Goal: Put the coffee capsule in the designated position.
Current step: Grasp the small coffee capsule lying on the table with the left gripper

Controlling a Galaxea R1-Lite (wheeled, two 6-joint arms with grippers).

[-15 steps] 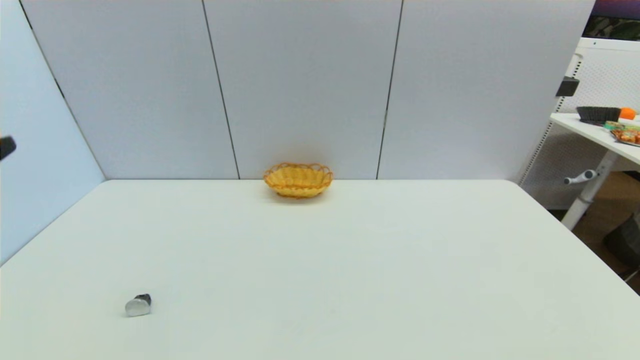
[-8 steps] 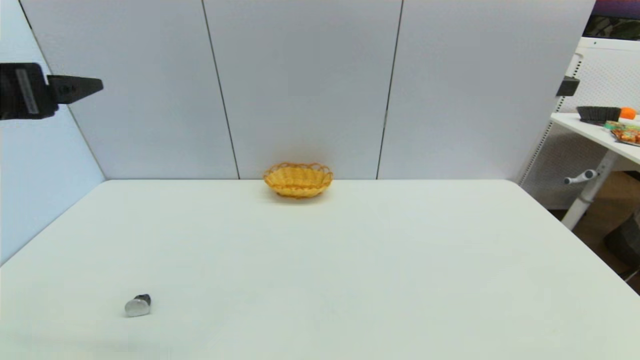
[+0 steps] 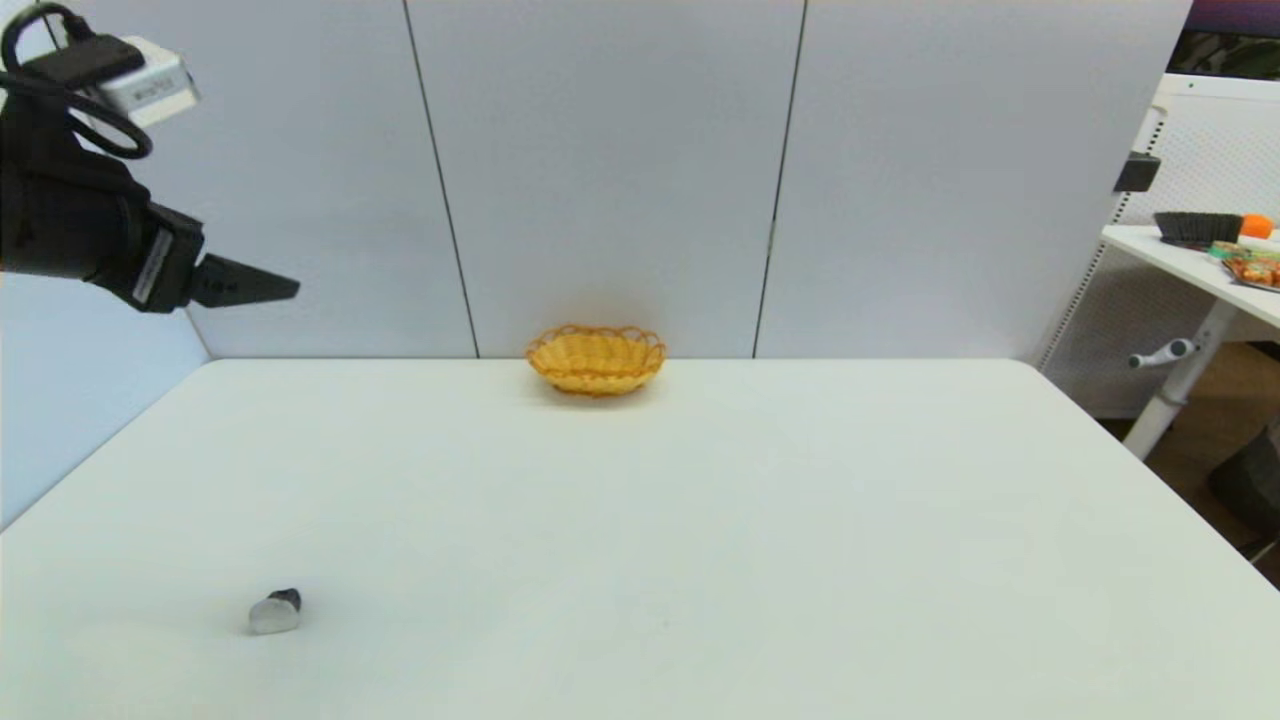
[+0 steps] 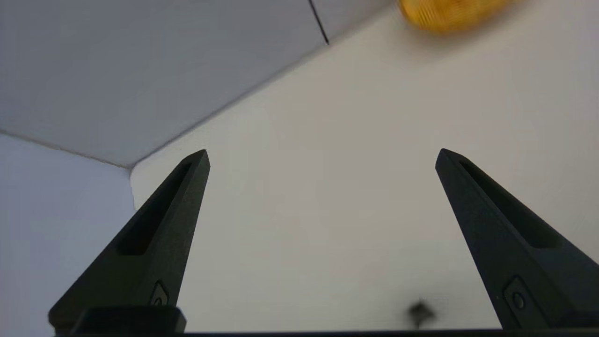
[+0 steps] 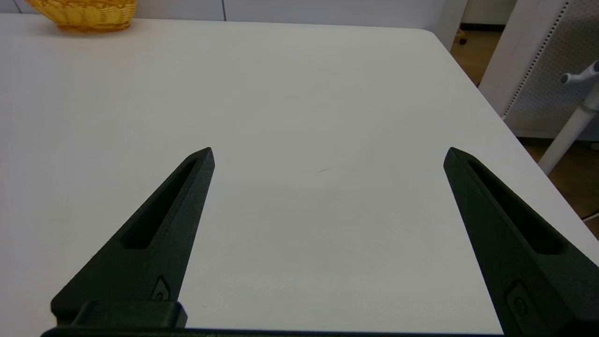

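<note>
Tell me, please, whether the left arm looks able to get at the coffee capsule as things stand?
Probably yes. The coffee capsule lies alone on the white table, near the robot's left. The left claw hangs open, high above the table's left side, with nothing between them.

No readable text anywhere. The white camera box (image 3: 148,84) on the left arm's wrist carries a small dark print, too small to read. A pale label strip (image 3: 152,266) on the left claw's black housing shows no legible characters. Packets (image 3: 1252,268) on the side desk at far right have colourful print, illegible.
</note>
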